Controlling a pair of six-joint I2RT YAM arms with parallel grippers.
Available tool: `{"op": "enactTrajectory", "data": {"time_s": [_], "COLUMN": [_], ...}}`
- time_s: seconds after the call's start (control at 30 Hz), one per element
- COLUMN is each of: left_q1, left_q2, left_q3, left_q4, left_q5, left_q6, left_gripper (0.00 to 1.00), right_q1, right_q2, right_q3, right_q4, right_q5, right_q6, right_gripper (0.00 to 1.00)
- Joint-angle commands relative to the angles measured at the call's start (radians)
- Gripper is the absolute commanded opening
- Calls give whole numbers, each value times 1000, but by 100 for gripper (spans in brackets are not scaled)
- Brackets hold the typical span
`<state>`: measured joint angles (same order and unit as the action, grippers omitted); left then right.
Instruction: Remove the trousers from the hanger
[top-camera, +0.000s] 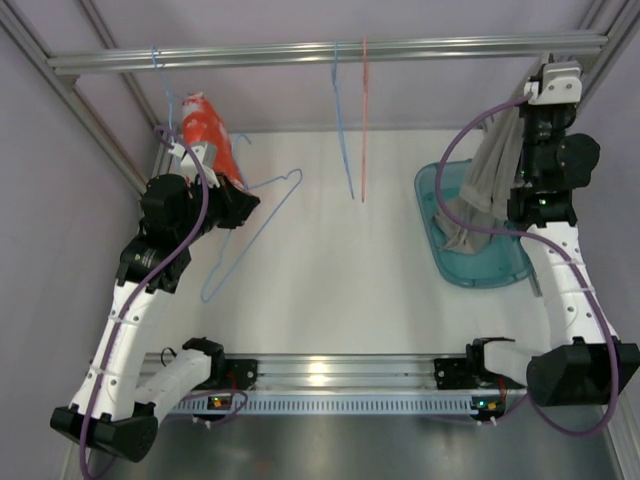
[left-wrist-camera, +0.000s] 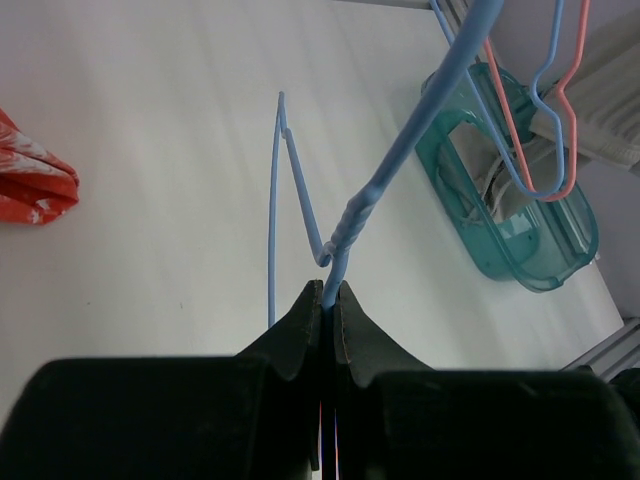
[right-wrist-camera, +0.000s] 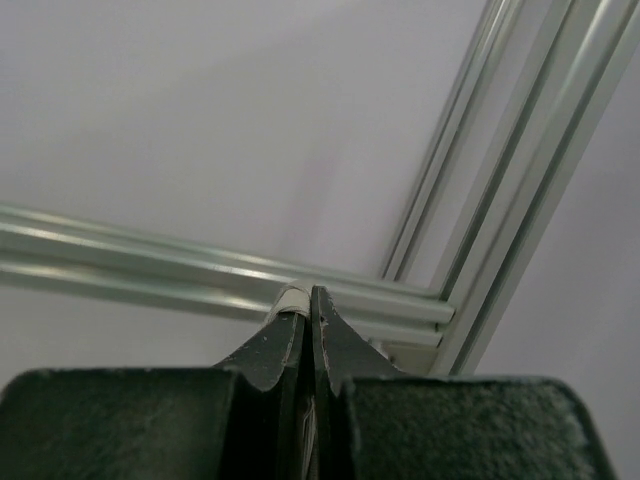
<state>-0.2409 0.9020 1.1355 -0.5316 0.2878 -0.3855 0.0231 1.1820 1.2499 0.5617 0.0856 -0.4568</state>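
The grey trousers (top-camera: 490, 175) hang from my right gripper (top-camera: 530, 100), which is raised high at the back right. Their lower end droops into the teal basket (top-camera: 480, 265). In the right wrist view the jaws (right-wrist-camera: 308, 300) are shut on a small fold of pale trouser cloth (right-wrist-camera: 293, 298). My left gripper (top-camera: 250, 200) is shut on the neck of a bare blue wire hanger (top-camera: 270, 215) held tilted above the table. In the left wrist view the hanger (left-wrist-camera: 400, 150) runs up from the closed jaws (left-wrist-camera: 331, 295).
An orange-red cloth (top-camera: 205, 130) hangs at the back left, also in the left wrist view (left-wrist-camera: 30, 180). A blue hanger (top-camera: 345, 140) and a pink hanger (top-camera: 364, 120) hang from the top rail (top-camera: 330, 52). The basket shows in the left wrist view (left-wrist-camera: 520, 240).
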Motion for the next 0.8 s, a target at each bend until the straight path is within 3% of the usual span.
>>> {"op": "enactTrajectory", "data": {"time_s": [0.0,0.2,0.53,0.67,0.77], "left_q1": [2,2,2,2,2], "left_q2": [-6,-15,29,70,119], "left_q3": [52,89,191,254,311], "left_q4": [56,55,55,56,55], "left_q5": [19,-13,-50,-75,-104], "left_q6": [25,57,114,125,125], "left_gripper": [0,0,0,0,0], "right_q1": [-12,-12,-12,-12,-14], "right_q2": [-44,-85,-79,-64,-47], "right_q3": [-71,-210,-398,-449,-460], "right_q4": [86,29,-261,-338,-373], "right_q5": [-15,29,121,97,80], "right_q6": [69,135,286,319,334], "right_gripper": [0,0,0,28,39]}}
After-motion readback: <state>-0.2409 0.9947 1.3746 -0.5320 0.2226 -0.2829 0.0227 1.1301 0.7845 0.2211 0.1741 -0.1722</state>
